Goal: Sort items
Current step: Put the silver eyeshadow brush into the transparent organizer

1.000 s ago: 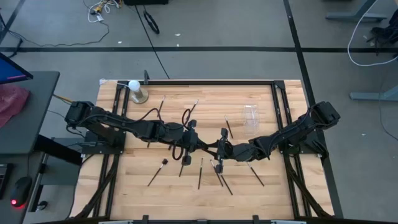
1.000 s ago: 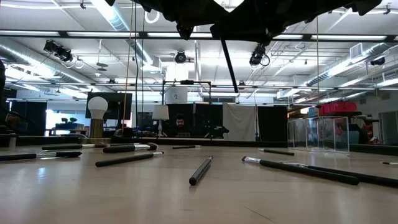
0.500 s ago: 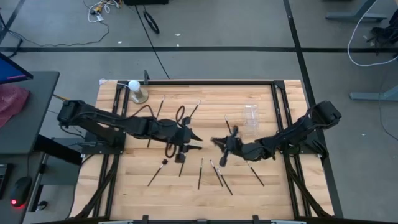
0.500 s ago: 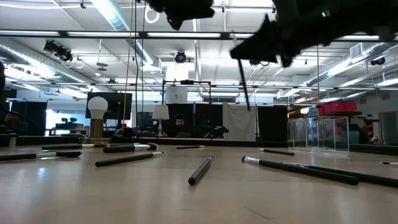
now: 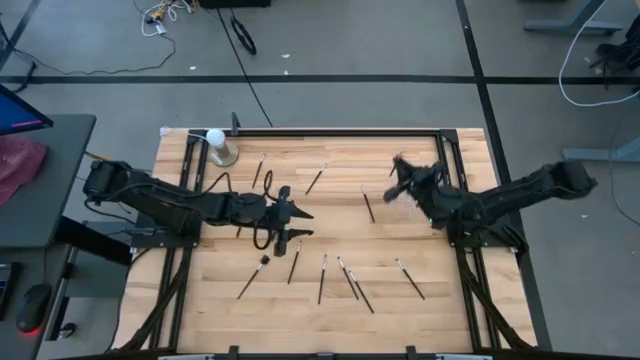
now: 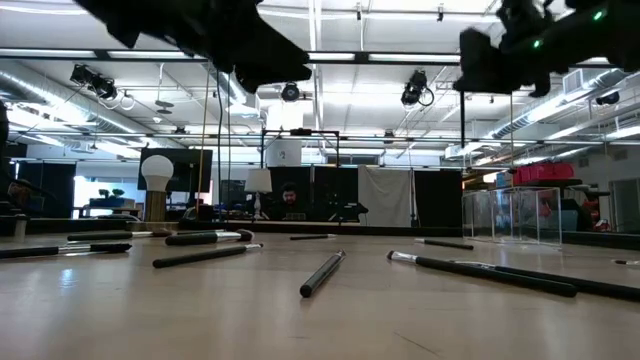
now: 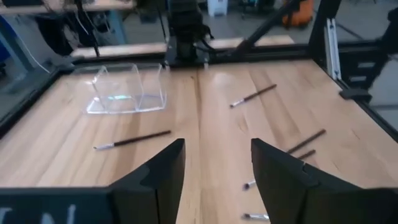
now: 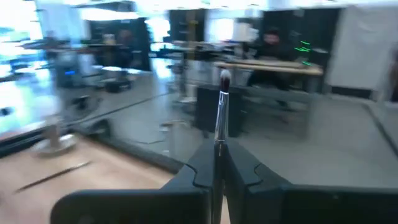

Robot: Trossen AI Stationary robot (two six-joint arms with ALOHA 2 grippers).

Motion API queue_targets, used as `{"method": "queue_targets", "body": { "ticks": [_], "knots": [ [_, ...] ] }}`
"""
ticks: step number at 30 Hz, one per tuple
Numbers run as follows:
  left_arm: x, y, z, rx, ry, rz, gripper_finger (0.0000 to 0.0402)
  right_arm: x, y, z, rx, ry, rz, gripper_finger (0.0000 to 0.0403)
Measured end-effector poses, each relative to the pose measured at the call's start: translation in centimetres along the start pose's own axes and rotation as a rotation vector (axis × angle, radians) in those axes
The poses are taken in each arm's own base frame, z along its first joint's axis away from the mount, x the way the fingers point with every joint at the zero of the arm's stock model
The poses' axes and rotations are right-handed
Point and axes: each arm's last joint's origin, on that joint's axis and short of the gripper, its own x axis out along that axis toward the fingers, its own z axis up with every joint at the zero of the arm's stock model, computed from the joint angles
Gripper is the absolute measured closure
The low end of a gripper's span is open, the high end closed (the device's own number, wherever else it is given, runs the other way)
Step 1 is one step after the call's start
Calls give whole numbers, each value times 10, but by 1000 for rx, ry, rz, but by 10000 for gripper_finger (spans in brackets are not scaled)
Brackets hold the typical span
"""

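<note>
makeup brush (image 8: 221,106) upright between right gripper (image 8: 216,163) fingers, tuft outward

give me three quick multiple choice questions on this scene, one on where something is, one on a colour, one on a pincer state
1. Where does the white ball on a metallic base stand on the table?
A. far left corner
B. near right corner
C. dead centre

2. What colour is the small cup?
A. red
B. clear
C. black

3. What is the right pincer doing?
A. open and empty
B. shut on a brush
C. pressed flat on the table

Answers: 1 A, the high view shows it by the table's far left corner. 2 B, the wood shows through it in the left wrist view. 3 B, the right wrist view shows a brush clamped upright between its fingers.
</note>
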Motion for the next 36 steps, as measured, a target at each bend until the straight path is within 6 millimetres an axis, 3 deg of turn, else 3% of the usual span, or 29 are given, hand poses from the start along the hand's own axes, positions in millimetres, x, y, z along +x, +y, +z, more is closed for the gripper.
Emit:
{"method": "queue_targets", "body": {
  "ticks": [7, 15, 26, 36],
  "knots": [
    [-2, 0, -12, -26, -10, 12, 225, 29, -30, -25, 109, 80, -196, 394],
    [-3, -1, -11, -28, -18, 8, 225, 43, -47, -53, 206, 187, -360, 394],
    [-3, -2, -11, -28, -17, 11, 225, 60, -47, -81, 314, 303, -362, 378],
    [-3, -2, -12, -55, -12, 11, 225, 63, -48, -90, 326, 387, -330, 317]
  ]
}}
